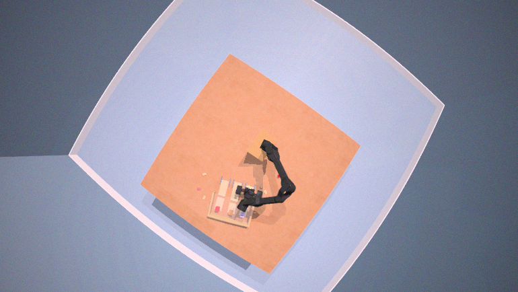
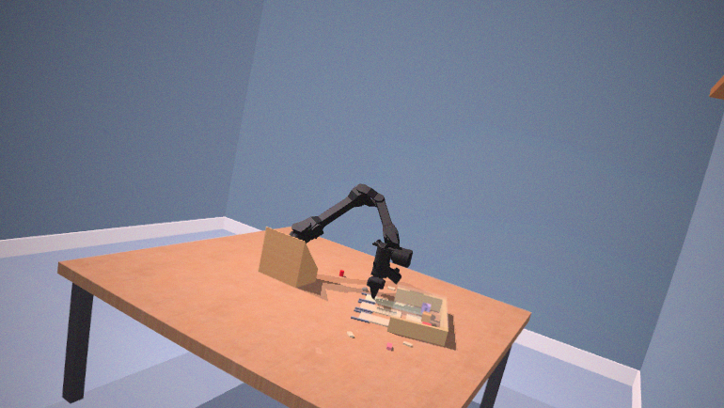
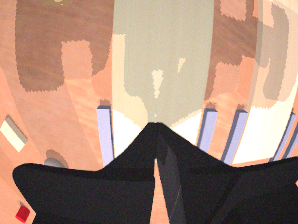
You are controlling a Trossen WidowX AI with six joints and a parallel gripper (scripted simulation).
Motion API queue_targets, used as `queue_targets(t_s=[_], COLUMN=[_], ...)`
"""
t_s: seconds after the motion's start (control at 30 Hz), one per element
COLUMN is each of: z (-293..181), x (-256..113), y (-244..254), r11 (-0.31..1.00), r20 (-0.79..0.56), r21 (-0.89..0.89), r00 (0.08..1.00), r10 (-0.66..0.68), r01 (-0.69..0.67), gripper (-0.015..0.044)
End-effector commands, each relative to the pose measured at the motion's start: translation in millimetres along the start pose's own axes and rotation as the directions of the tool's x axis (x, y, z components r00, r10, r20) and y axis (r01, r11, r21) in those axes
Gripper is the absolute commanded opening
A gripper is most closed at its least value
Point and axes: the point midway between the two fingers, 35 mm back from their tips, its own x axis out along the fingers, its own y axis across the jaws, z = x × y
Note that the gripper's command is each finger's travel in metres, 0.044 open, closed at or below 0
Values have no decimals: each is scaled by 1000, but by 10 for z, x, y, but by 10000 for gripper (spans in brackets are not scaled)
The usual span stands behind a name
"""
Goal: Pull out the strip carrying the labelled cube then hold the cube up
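My gripper (image 2: 373,298) (image 3: 154,128) is shut and empty, its tips low over the outer end of the right-hand cream strip (image 3: 165,50), between pale blue rails. That strip looks unbroken where the wrist view shows it; the arm hides much of it from above. The far-left strip (image 1: 223,188) and the middle strip (image 1: 231,206) each appear split by a crosswise gap. Inside the wooden frame (image 1: 227,221) (image 2: 417,336), a purple cube (image 1: 242,214) (image 2: 426,306), an orange cube (image 1: 230,212) (image 2: 427,316) and a red cube (image 1: 216,209) sit at the strips' inner ends. No label is readable.
A see-through cover appears to span the frame. Loose on the table lie a pink cube (image 1: 198,188) (image 2: 389,347), a small red piece (image 1: 278,176) (image 2: 341,273) (image 3: 22,213), several cream blocks and a grey round piece (image 3: 54,163). The arm's wedge-shaped base (image 2: 286,258) stands behind.
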Motion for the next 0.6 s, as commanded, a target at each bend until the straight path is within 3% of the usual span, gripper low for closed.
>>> queue_targets(t_s=[0.0, 0.57], z=[-6, -17], x=[15, 30], y=[-14, -13], r11=[1000, 1000], r20=[-2, -2], r21=[5, 5], r00=[1000, 1000], r10=[-4, -3], r01=[4, 3], gripper=[0, 0])
